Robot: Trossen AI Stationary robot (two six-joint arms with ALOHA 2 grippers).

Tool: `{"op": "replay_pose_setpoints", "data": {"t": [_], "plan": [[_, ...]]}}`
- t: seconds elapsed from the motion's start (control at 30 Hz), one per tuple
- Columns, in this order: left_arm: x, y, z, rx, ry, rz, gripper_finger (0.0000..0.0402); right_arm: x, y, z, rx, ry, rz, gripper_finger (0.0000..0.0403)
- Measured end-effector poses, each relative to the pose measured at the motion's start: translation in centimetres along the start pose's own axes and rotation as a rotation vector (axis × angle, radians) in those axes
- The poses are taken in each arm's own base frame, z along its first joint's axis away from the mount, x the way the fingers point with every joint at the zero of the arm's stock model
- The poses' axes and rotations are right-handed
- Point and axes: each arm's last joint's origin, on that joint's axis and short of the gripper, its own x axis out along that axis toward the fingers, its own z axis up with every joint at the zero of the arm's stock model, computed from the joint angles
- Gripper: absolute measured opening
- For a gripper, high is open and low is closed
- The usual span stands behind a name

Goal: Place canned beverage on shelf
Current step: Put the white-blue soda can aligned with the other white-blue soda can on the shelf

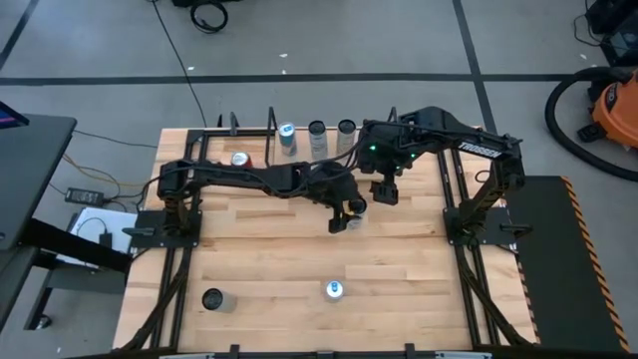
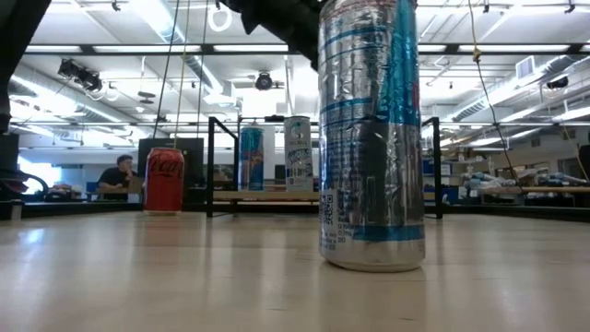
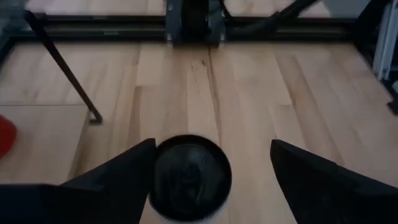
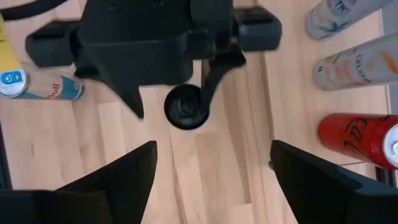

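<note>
A can with a dark top (image 3: 189,177) stands upright on the table at mid-table, and also shows in the right wrist view (image 4: 185,107). My left gripper (image 3: 212,144) is open and raised, with one finger on either side of this can, which stands close to one finger. My left gripper also shows in the high view (image 1: 346,212). My right gripper (image 1: 385,191) is open and empty, hovering above and just to the right of the left gripper. The shelf (image 2: 277,195) stands at the far edge and carries several upright cans (image 1: 317,135). My left gripper: the can's rim (image 3: 157,171) lies right beside one finger (image 3: 127,171), and I cannot tell whether they touch. The other finger stands well clear of the can. The fingers come slanted and high, and the can stands upright on the table.
A red can (image 2: 164,180) stands on the table left of the shelf. A silver-and-blue can (image 1: 333,289) and a dark-topped can (image 1: 212,299) stand near the front edge. A thin black shelf upright (image 3: 62,62) shows to one side of the left gripper.
</note>
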Motion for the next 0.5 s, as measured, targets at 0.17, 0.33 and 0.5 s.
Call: {"op": "replay_pose_setpoints", "data": {"t": [0.17,0.33,0.5], "plan": [[0.59,0.04,-0.30,0.000,0.002,0.003,0.0318,0.00,0.00,-0.03,0.000,0.003,0.000,0.0321],[0.97,0.10,-0.56,0.000,0.010,0.004,0.0318,0.00,-0.01,-0.02,0.000,0.002,0.000,0.0321],[1.00,0.09,-0.66,-0.001,0.016,0.002,0.0318,0.03,-0.01,0.02,0.000,0.000,0.000,0.0321]]}}
